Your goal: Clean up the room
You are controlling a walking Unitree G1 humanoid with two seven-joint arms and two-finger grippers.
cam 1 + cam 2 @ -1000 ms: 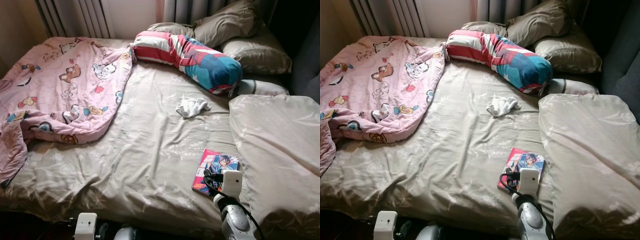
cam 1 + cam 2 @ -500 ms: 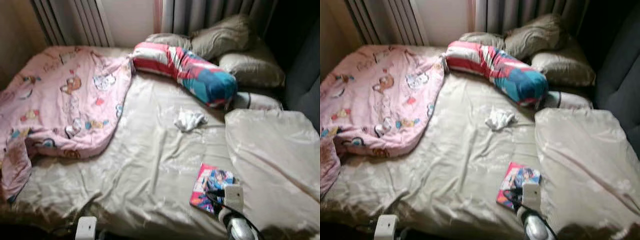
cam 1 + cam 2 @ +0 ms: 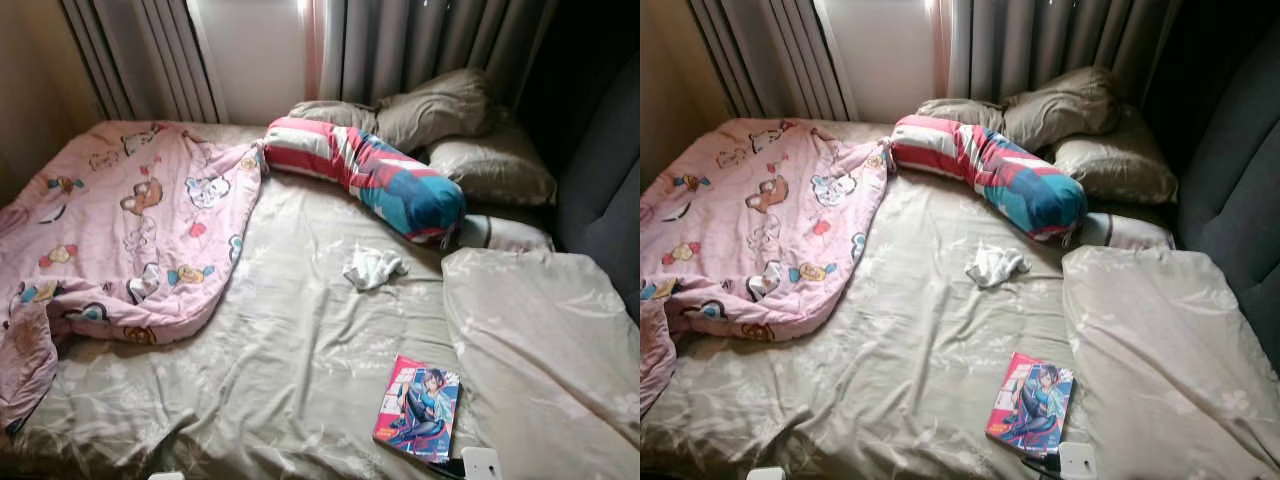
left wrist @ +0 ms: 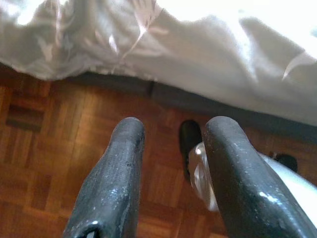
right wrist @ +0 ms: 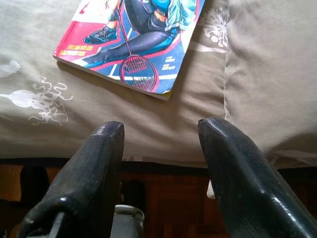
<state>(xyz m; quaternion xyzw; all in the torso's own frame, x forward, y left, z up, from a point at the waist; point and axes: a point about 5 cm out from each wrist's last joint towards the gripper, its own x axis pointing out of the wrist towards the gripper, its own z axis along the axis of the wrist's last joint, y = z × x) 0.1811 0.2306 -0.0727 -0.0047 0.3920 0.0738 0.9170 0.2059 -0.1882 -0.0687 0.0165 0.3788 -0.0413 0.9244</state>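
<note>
A comic book (image 3: pixel 418 406) with a red and blue cover lies flat on the beige bed sheet (image 3: pixel 300 340) near the bed's front edge. My right gripper (image 5: pixel 161 134) hovers open just off that edge, a little short of the comic book (image 5: pixel 133 39), with nothing between its fingers. The right wrist's white housing (image 3: pixel 480 464) shows at the bottom of the head view. A small white cloth (image 3: pixel 372 267) lies crumpled mid-bed. My left gripper (image 4: pixel 171 131) hangs open over the parquet floor (image 4: pixel 44 148) beside the bed's hanging sheet.
A pink cartoon-print blanket (image 3: pixel 120 220) is bunched on the bed's left side. A long striped red and blue bolster (image 3: pixel 370 175) and beige pillows (image 3: pixel 440 105) lie at the head. A beige duvet (image 3: pixel 540 350) covers the right side. Grey curtains (image 3: pixel 420 40) hang behind.
The head camera has tilted up, so the scene sits lower and more curtain shows. My right arm has dropped toward the picture's bottom edge, uncovering the comic book.
</note>
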